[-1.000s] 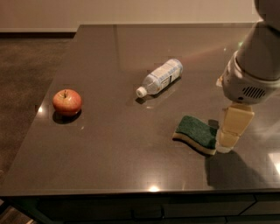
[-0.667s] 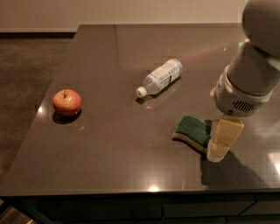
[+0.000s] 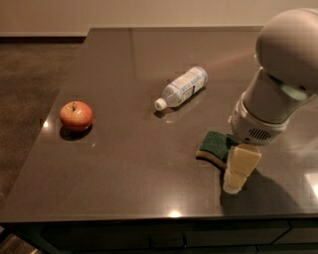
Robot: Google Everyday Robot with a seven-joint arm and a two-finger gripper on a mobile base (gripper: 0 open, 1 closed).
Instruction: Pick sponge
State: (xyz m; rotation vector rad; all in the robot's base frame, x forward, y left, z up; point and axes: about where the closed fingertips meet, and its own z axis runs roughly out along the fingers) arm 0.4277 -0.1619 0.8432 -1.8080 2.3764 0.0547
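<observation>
Off the left edge of the table [image 3: 124,168] I see a dull brown floor [image 3: 25,84]. A pale wall [image 3: 149,12] runs along the far side. The table top is dark and glossy, with a few bright glints near its near edge.

On the left part of the table, close to the left edge, a red apple [image 3: 76,115] stands with its stem up and a small shadow under it.

Around the middle and farther back, a clear plastic bottle [image 3: 182,87] lies on its side. Its white cap points near-left and its base far-right. It is well apart from both the apple and the sponge.

Right of the middle and nearer, the sponge [image 3: 214,147] lies flat on the table. Its dark green side faces up, and a strip of pale yellow foam shows along its near edge. My own claw covers its right end.

My claw [image 3: 234,178] hangs low at the sponge's near-right corner. It is pale yellow and points down, with its tip very close to the table top. From here it reads as one pale block, so I cannot tell whether it is apart or together, nor whether it touches the sponge.

Above the claw, my white wrist housing and big rounded arm [image 3: 283,74] fill the right side. My shadow falls on the table just right of the claw.
</observation>
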